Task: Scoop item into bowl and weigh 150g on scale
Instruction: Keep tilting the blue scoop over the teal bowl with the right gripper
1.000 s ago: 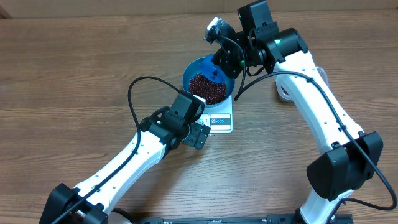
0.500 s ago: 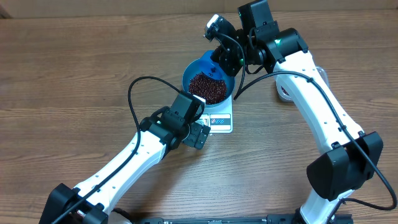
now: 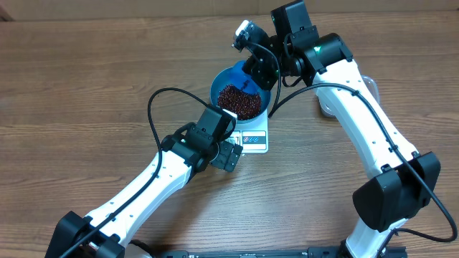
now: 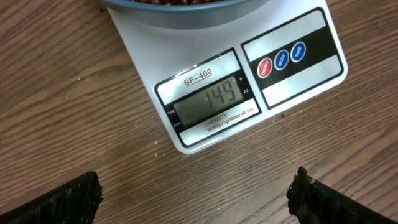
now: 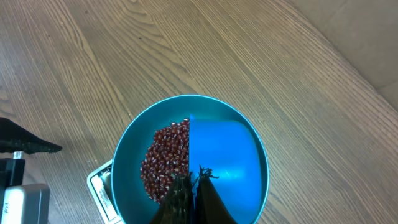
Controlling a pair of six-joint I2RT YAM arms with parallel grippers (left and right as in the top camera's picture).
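Fine-tuning the weight: the beans (image 5: pixel 165 163) lie in the blue bowl (image 5: pixel 134 134) on the scale (image 4: pixel 161 50), whose display (image 4: pixel 214 99) shows 149, so the next move, I judge, is a tiny tip of a bean or two. The right gripper (image 5: pixel 189 190) hangs over the bowl, pinched tight on the blue scoop (image 5: pixel 224 155); the left gripper (image 4: pixel 196 196) hovers by the scale, spread wide, empty.

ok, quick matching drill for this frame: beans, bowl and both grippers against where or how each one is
1 beans
2 bowl
3 left gripper
4 right gripper

A shut on the scoop
B sitting on the scale
C open, holding nothing
D heaped inside the bowl

Pairs: 1-D, 2-B, 3-C, 4-A
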